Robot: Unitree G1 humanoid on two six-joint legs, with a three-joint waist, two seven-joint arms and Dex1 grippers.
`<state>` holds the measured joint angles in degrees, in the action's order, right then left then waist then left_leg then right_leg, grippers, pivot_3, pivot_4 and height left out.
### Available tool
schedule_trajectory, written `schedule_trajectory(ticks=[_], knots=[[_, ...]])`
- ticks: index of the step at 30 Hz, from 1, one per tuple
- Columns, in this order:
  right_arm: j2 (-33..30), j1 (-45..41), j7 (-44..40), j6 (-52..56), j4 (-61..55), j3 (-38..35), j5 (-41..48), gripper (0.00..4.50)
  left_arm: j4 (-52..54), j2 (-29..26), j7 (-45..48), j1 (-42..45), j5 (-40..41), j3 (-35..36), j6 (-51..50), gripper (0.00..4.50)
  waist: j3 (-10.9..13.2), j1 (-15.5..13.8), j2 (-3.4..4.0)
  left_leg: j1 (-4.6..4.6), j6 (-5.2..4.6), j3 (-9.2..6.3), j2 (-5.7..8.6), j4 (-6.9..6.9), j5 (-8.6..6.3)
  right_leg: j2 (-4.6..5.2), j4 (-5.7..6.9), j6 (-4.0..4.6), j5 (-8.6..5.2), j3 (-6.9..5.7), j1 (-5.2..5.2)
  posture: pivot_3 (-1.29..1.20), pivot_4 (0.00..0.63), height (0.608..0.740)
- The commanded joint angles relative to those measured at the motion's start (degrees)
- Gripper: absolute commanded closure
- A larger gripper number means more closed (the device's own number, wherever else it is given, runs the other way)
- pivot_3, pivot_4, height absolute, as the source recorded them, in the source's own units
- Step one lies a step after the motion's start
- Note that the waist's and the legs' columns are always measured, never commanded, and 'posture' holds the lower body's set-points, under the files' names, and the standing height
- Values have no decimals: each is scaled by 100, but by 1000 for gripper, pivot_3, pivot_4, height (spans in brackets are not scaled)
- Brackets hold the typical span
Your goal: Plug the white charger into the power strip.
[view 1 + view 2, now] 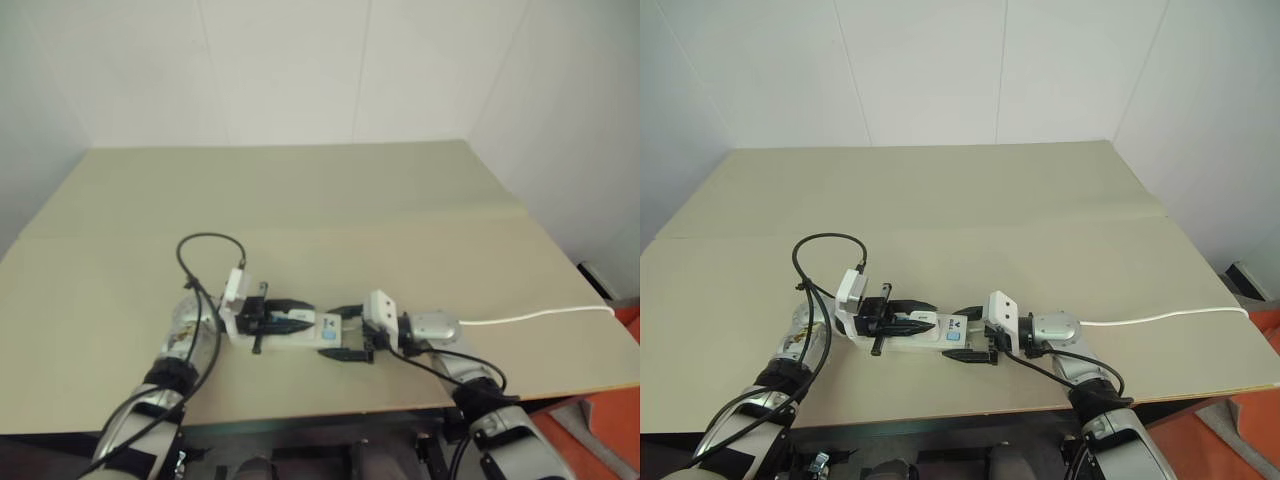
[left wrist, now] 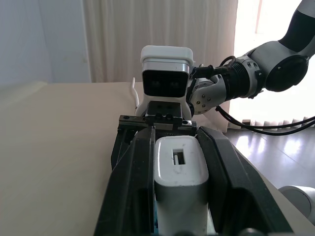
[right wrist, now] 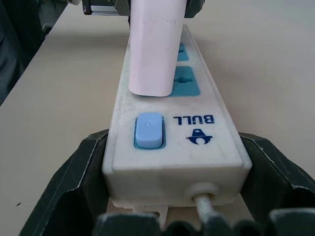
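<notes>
Left gripper (image 2: 177,206) clamps white charger (image 2: 179,182) in power strip (image 3: 172,142).

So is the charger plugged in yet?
Yes. Done: the left gripper has grabbed the white charger, and the right gripper steadies the power strip at its switch end. In hand: the charger sits in the blue outlet nearest the switch. Left: letting go.

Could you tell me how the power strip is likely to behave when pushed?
The power strip looks like a stiff plastic bar, so it should not bend. Lying flat on the table, it seems unlikely to tip, though it might slide; the right gripper brackets its switch end. Its thin cord probably offers little resistance.
</notes>
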<state>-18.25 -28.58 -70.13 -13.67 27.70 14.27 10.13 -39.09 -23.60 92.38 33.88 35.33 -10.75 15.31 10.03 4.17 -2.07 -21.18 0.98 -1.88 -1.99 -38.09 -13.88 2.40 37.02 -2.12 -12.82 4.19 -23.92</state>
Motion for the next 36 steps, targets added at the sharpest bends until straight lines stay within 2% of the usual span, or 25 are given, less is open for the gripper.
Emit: schedule_trajectory(ticks=[1,6,8,15,17,25,29,31,34,36], knots=[[-60,51,-57,-107,48,66,-135,1060,-367,-163,12,-169,-297,-8,-23,3477,-2,0,0,0,0,0,0,0,0,0,0,0,0,0,0,0,150,740],[-58,50,-49,-143,79,67,-144,1060,-310,-93,12,-139,-197,163,-103,3477,-4,0,2,0,0,0,0,1,0,0,0,0,-1,0,0,0,150,740],[-55,41,-49,-157,99,70,-148,1060,-306,-137,12,-128,-254,81,-20,2720,-5,0,4,0,0,0,0,1,0,0,0,0,-1,0,0,0,150,740],[-40,7,-37,-233,175,92,-171,1060,-294,-45,12,-93,-271,184,7,507,-29,-17,36,2,0,1,2,2,0,1,-3,-1,-3,0,5,0,150,740],[-39,10,-32,-250,183,97,-177,1060,-278,-6,12,-95,-243,265,3,31,-31,-18,40,2,0,1,2,2,0,1,-4,-2,-3,0,5,0,150,740],[-60,7,-34,-289,212,106,-186,1060,316,-136,12,-55,134,471,-476,31,-31,-11,39,-1,0,0,1,2,0,1,-5,-2,-3,0,3,0,150,740],[-109,12,-57,-250,133,79,-152,1060,936,-265,-39,185,764,1218,-1493,31,-26,-10,32,-21,0,-1,0,2,0,0,-4,-2,-3,-1,-17,0,150,740],[-176,-1,-94,-10,41,53,-95,1060,1102,-480,-367,440,1156,1736,-2111,31,-23,-14,28,-21,0,-2,0,2,0,0,-4,-2,-3,-2,-18,0,150,740],[-331,-27,-493,352,-126,70,112,87,1098,-817,-565,640,1144,2190,-2304,0,-21,-13,28,-23,0,-3,0,2,0,0,-7,-3,-3,-3,-18,0,150,740],[-355,-42,-423,359,-186,-34,150,39,1083,-1036,-514,567,900,2324,-2147,0,-21,-18,28,-23,0,-3,1,6,0,2,-18,-5,-4,-3,-15,0,150,740]])
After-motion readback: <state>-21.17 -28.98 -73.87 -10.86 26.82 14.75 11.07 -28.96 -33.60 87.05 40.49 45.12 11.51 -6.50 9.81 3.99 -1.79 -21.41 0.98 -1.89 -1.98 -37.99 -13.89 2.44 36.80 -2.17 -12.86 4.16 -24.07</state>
